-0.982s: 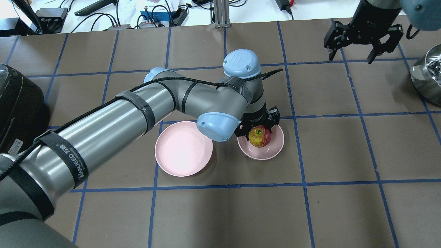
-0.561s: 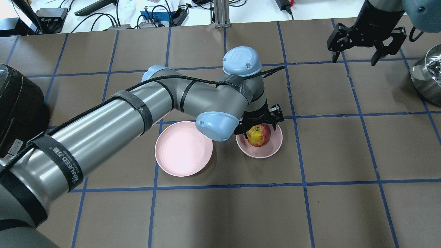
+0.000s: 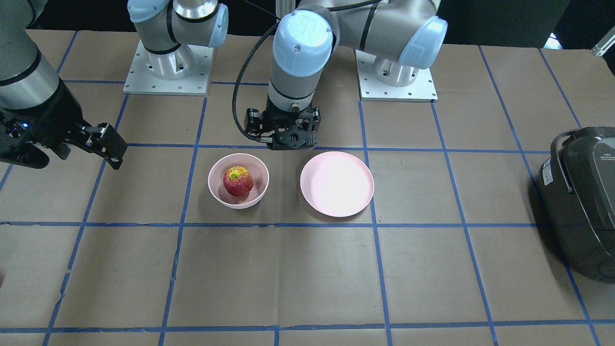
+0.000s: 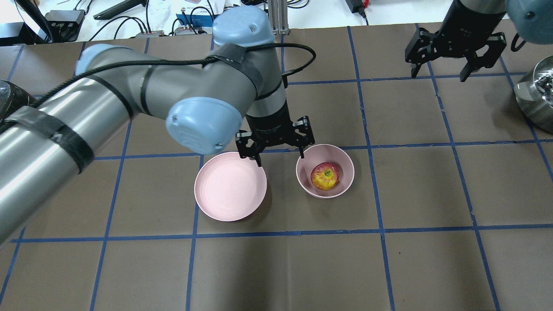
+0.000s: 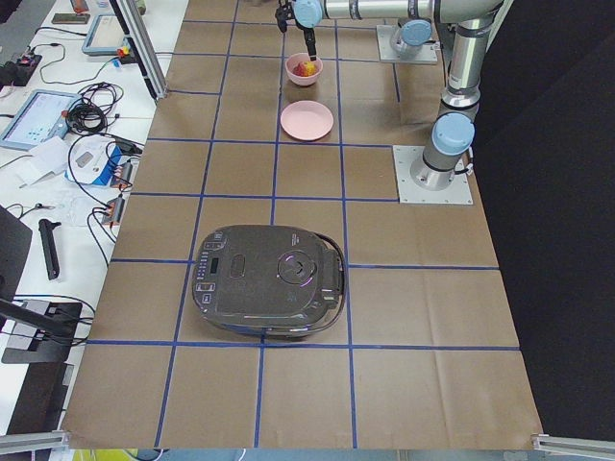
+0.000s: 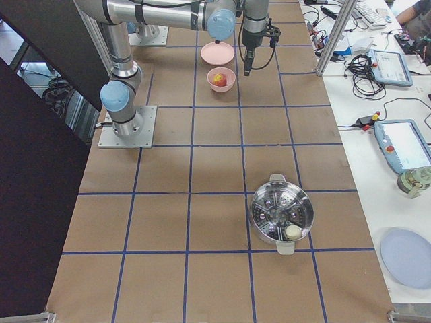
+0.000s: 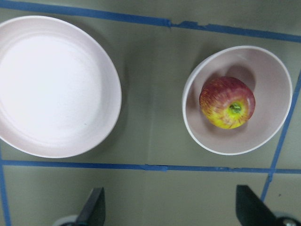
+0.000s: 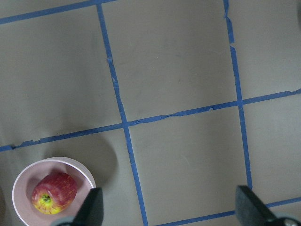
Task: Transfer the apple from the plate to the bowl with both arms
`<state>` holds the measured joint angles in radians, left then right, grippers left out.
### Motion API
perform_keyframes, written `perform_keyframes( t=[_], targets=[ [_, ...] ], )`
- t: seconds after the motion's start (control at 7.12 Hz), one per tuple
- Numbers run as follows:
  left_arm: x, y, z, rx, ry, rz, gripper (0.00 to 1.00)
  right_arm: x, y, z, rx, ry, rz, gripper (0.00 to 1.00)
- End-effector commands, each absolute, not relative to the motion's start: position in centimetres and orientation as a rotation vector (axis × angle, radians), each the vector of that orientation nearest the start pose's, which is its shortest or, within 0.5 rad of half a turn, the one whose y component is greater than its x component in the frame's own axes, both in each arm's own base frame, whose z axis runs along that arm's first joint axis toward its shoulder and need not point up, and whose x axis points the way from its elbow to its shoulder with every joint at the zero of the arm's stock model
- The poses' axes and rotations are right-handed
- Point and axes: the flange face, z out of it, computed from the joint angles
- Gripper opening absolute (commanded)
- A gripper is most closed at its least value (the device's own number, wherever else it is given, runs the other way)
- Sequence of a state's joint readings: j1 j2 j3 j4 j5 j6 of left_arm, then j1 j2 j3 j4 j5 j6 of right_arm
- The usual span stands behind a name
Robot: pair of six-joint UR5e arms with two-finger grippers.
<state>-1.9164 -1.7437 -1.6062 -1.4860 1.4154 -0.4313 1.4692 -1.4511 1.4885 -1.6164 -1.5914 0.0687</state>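
Red apple (image 4: 325,176) rests in the bowl (image 4: 344,172); left end effector (image 4: 280,159) has risen clear, spread wide, empty.

Overhead: steamer pot (image 4: 538,95) cut by R edge; rice cooker (image 4: 7,93) nearly all hidden behind left arm (image 4: 108,108).
Left wrist cam: plate (image 7: 56,84) cut at L edge; of left tool (image 7: 169,214) only fingertips (image 7: 94,212) seen, at bottom edge.
Right wrist cam: same for right tool (image 8: 169,214); bowl (image 8: 21,188) cut at bottom edge.
Front view: rice cooker clipped at R edge, right tool at L edge; left tool's fingers partly hidden under its own body.
Side views: apple (image 6: 219,81) too small for detail.
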Motion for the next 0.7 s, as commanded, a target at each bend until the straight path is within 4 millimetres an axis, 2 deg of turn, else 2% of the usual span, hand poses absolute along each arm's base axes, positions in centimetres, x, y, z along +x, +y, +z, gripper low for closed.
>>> perform_keyframes(
  t=[0.0,0.14,0.28,0.56],
  targets=[
    [-24.7,-46.4,44.6,-0.025,3.18,0.156,1.0,11.4,-54.7,47.4,0.17,3.153,-0.037,1.0],
    [-22.1,-47.5,45.6,0.039,3.149,0.108,1.0,12.9,-54.4,47.5,0.124,3.156,-0.042,1.0],
    [-21.5,-48.4,46.4,0.033,3.15,0.081,1.0,13.1,-54.4,47.1,0.095,3.158,-0.032,1.0],
    [-21.4,-51.5,47.2,0.029,3.114,0.061,1.0,13.1,-54.4,46.9,0.095,3.158,-0.023,1.0]
  ],
)
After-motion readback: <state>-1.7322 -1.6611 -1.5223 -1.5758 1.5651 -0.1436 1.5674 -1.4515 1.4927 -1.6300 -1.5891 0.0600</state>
